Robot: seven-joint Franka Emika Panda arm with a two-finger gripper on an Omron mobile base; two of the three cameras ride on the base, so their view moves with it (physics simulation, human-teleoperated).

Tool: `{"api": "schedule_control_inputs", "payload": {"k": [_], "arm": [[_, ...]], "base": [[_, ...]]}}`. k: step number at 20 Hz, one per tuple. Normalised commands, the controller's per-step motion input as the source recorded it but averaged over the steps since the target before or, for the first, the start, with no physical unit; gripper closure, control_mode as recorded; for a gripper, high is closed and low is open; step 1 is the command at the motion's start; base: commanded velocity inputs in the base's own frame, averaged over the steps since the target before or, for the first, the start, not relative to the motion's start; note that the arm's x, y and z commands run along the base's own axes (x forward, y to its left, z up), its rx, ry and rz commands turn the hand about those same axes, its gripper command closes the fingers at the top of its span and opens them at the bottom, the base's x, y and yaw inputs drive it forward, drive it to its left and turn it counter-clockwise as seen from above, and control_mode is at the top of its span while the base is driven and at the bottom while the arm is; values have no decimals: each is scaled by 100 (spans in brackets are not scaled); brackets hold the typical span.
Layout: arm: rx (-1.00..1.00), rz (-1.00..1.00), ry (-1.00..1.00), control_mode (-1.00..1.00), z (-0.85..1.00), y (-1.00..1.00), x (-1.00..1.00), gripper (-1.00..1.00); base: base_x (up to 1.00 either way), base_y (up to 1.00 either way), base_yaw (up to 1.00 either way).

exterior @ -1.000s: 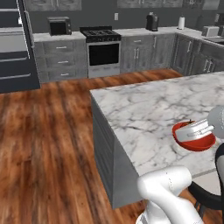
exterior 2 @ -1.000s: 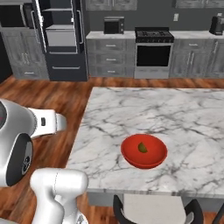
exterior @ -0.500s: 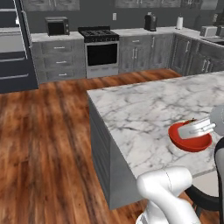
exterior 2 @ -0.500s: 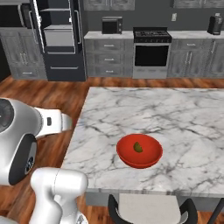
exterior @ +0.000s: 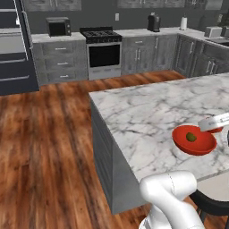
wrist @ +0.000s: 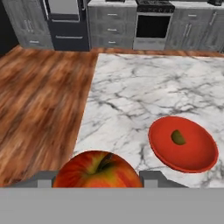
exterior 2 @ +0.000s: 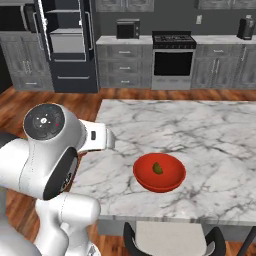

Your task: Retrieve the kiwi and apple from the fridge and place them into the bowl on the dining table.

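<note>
My gripper (wrist: 98,178) is shut on the glossy red apple (wrist: 98,171), which sits between the two fingertips at the bottom of the hand view, over the table's near left edge. The red bowl (wrist: 194,153) (exterior 2: 167,182) (exterior: 199,146) rests on the white marble dining table (wrist: 131,87) (exterior 2: 200,125) (exterior: 147,107), ahead and to the right of the apple. Inside the bowl lies the olive-green kiwi (wrist: 178,137) (exterior 2: 157,168) (exterior: 191,136). The dark fridge (exterior 2: 67,45) (exterior: 13,49) (wrist: 65,22) stands at the back, its light shelves showing.
Wooden floor (wrist: 39,100) lies left of the table. Grey cabinets and a stove (exterior 2: 172,60) (exterior: 102,51) line the back wall. A dark chair (exterior 2: 170,240) stands at the table's near edge. My white arm (exterior 2: 55,150) fills the lower left of the right base view.
Both base views have shifted slightly, so the camera has moved a little. The apple stays gripped, and the bowl with the kiwi has not moved on the table.
</note>
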Motion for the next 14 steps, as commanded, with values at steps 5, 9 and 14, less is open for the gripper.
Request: {"api": "schedule_control_inputs", "payload": {"k": [5,9,14], "arm": [[0,-10,10,-100,-11,-53,18,100],[0,-12,12,-100,-23,-43,12,100],[0,-11,10,-100,-30,-34,14,100]], "base": [[0,0,0],[0,0,0],[0,0,0]]}}
